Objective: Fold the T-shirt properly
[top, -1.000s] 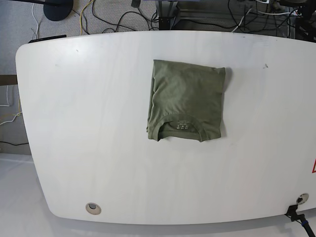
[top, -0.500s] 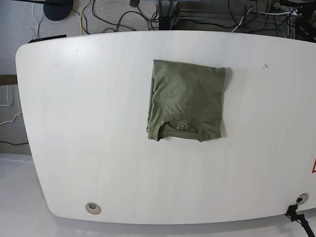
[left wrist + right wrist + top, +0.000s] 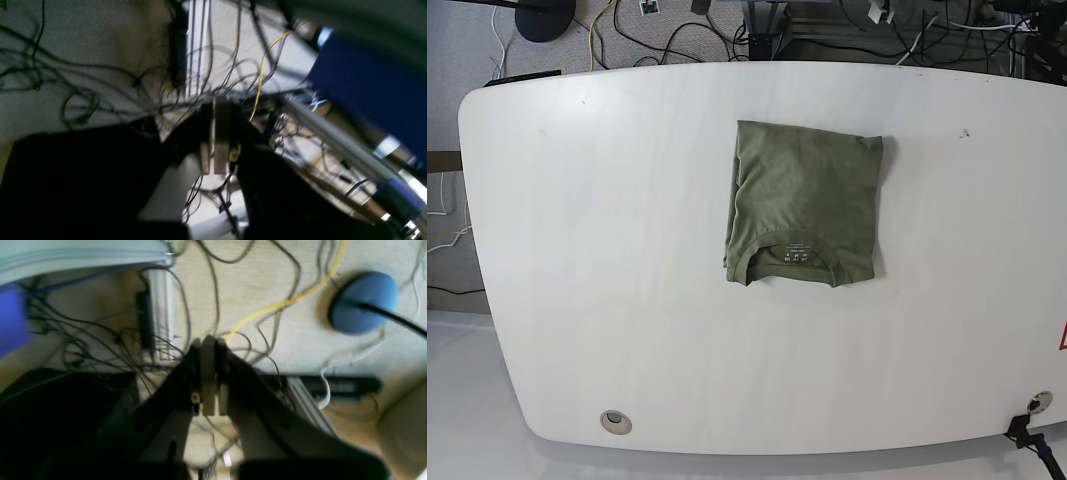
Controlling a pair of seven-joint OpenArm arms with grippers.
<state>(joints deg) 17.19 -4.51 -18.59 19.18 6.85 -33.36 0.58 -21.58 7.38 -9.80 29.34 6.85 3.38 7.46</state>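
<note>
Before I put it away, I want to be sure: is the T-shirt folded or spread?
Folded: the T-shirt lies as a compact square.

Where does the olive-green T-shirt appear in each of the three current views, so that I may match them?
Base: the T-shirt lies slightly right of centre, in the upper half.
Left wrist: not in it.
Right wrist: not in it.
Shared landmark: the yellow cable.

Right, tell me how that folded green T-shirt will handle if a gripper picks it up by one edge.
The T-shirt will probably hang floppy, since its soft wrinkles suggest thin cloth. The fold may well come undone, as the layers look loosely stacked and show unevenly along one side. It shouldn't roll or tip, lying flat on the table.
</note>
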